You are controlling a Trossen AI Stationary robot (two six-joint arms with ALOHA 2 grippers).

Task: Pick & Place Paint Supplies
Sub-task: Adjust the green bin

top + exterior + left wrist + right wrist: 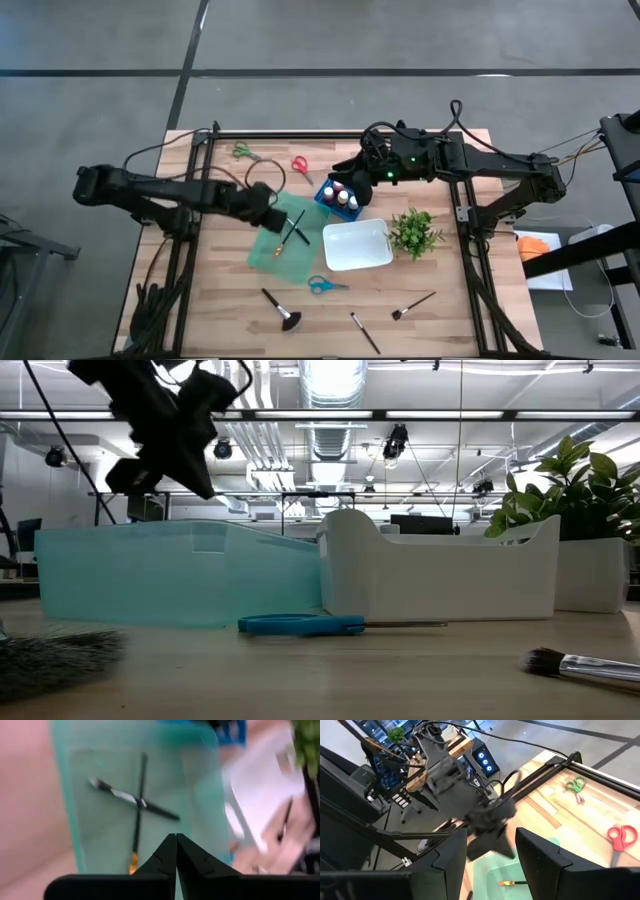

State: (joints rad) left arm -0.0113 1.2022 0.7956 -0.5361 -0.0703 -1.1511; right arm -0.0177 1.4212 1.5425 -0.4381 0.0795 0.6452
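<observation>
Bench [420, 320]: light wood, seen from above, with my two arms reaching in from 9 and 3 o'clock.

My left end effector [272, 222]: fingers pressed together and empty, above the 9 o'clock edge of the teal tray [265, 255]. In my left wrist view the closed fingertips [176, 851] point over that tray.

Teal tray: just left of centre; two dark-handled brushes [296, 228] lie crossed in it.

My right end effector [362, 170]: jaws partly apart, nothing visible between them, above the blue bin [324, 197] at about 12 o'clock of centre.

Blue bin: holds small paint bottles [342, 194] with white caps, standing upright.

White bin [356, 245]: right of the teal tray, touching or just beside it; contents not discernible.

Plant [414, 232]: leafy green, just beside the white bin at 3 o'clock.

Green-handled scissors [242, 152]: 11 o'clock, near the far edge. Red-handled scissors [300, 165]: just right of them, well clear of the trays.

Blue-handled scissors [322, 285]: on the bench at 5 o'clock of the teal tray.

Loose brushes on the near bench: a wide-headed brush [282, 311] at 7 o'clock, a slim brush [364, 332] at 6 o'clock, another brush [413, 305] at 5 o'clock.
</observation>
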